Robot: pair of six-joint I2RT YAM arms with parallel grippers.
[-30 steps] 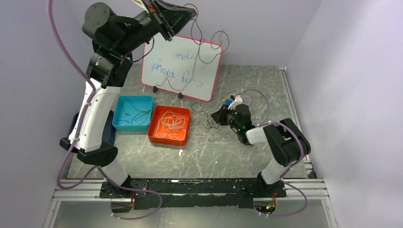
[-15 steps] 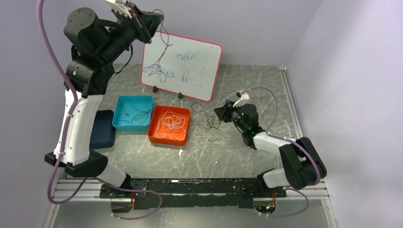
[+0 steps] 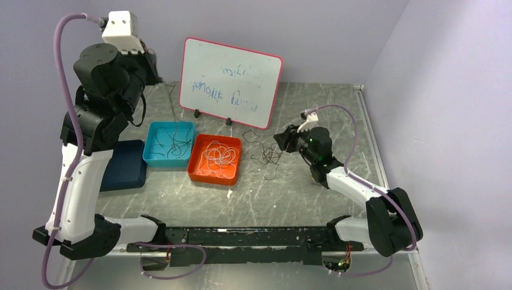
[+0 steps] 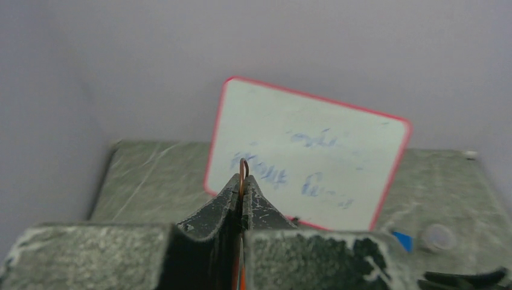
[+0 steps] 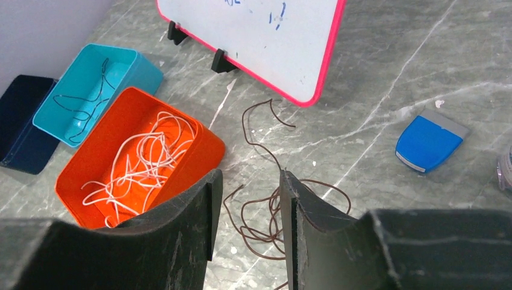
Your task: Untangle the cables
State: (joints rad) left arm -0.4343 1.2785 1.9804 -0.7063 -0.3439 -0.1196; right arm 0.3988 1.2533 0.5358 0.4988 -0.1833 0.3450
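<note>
Left gripper — tight on brown cable

Top camera: high behind the near edge, tilted down over the whole table. Left wrist: raised, facing the whiteboard level, from afar. Right wrist: low, close over cables and orange tray; whiteboard shows in all three.

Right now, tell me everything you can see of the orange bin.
The orange bin is a shallow, square, open-top tray with rounded corners, plastic by its look. It sits flat on the table, turned slightly askew. A loose tangle of white cables lies inside. The teal bin sits right at its left corner; whether they touch is unclear. Brown cables lie apart on the table to its right.
</note>
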